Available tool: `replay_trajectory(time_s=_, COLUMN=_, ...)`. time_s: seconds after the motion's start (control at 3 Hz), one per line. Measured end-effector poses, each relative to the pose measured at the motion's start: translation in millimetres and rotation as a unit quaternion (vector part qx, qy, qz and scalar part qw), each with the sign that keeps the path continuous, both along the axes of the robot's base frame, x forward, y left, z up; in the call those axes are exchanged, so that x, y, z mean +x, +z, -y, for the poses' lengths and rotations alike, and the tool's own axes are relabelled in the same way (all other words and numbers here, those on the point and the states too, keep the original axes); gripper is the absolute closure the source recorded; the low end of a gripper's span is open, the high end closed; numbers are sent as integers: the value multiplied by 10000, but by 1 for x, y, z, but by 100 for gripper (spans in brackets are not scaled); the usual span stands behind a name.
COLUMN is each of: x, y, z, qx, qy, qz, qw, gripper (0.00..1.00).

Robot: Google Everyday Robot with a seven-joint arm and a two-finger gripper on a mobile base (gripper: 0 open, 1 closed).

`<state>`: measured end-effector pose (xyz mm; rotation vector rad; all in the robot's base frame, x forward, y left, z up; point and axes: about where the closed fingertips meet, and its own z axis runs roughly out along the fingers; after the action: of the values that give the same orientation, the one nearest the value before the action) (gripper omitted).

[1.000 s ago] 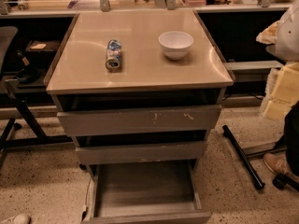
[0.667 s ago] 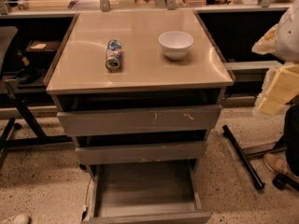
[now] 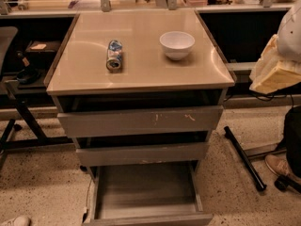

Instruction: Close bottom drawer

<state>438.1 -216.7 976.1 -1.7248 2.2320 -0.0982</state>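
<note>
The bottom drawer [image 3: 146, 219] is the lowest of three grey drawers under the tan-topped cabinet [image 3: 84, 74]. It is pulled far out toward me and its wide shallow tray looks empty. Its flat front lies along the bottom edge of the camera view. My white arm comes in at the right edge, and the cream-coloured gripper [image 3: 274, 76] hangs there, to the right of the cabinet top. It is well above the bottom drawer and apart from it.
A can [image 3: 114, 55] lies on its side and a white bowl [image 3: 177, 44] stands on the cabinet top. The top drawer [image 3: 141, 121] and middle drawer [image 3: 141, 153] stick out slightly. A black bar [image 3: 242, 157] and a shoe [image 3: 278, 166] are on the floor at right, and a chair frame [image 3: 19, 112] at left.
The cream gripper at the right edge has partly closed. The drawers, can and bowl have not moved.
</note>
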Motion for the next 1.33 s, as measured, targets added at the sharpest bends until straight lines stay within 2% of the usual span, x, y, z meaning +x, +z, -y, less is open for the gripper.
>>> replay_trajectory(time_s=0.33, x=0, y=0, z=0, qx=0, qy=0, qz=0, qw=10000, gripper=88)
replay_trajectory(time_s=0.67, x=5, y=-11, z=5, qx=-79, qy=-121, qz=73, qw=9999, gripper=100)
replay_trajectory(time_s=1.0, x=-9, y=-61, z=3, qx=39, qy=-107, qz=-215, qw=9997, gripper=100)
replay_trajectory(time_s=1.33, x=-33, y=-146, z=0, qx=74, qy=5, qz=-805, qw=9967, gripper=100)
